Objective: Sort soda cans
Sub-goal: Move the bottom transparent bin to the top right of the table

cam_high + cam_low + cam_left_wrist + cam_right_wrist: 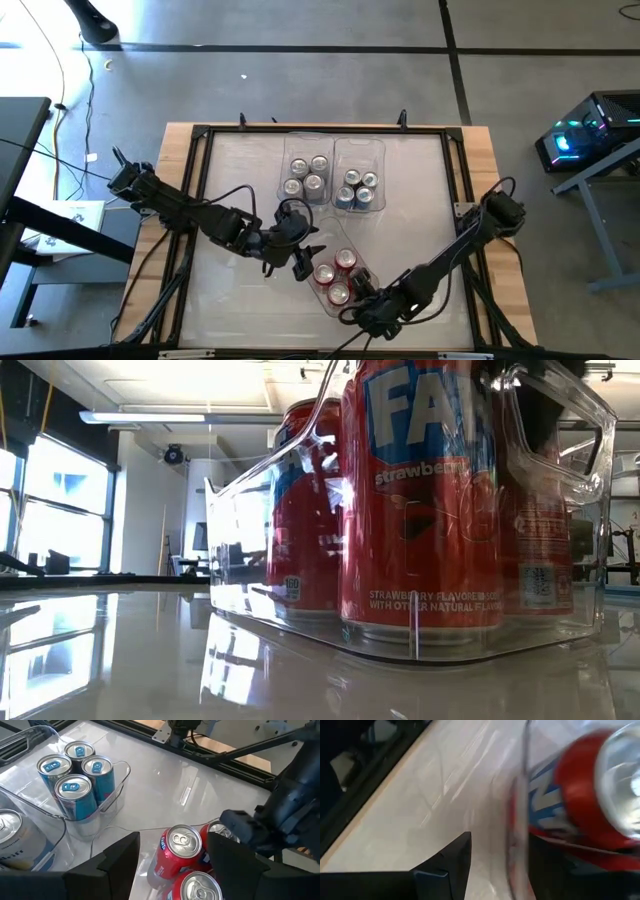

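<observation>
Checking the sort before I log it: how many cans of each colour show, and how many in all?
Red cans: 4, though one is partly hidden by the right claw
Blue cans: 4
Silver-grey cans: 4
Total: 12

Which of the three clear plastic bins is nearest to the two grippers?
The clear plastic bin holding red soda cans, alone at the table's front between both arms. The silver-can bin and blue-can bin sit together farther back.
</observation>
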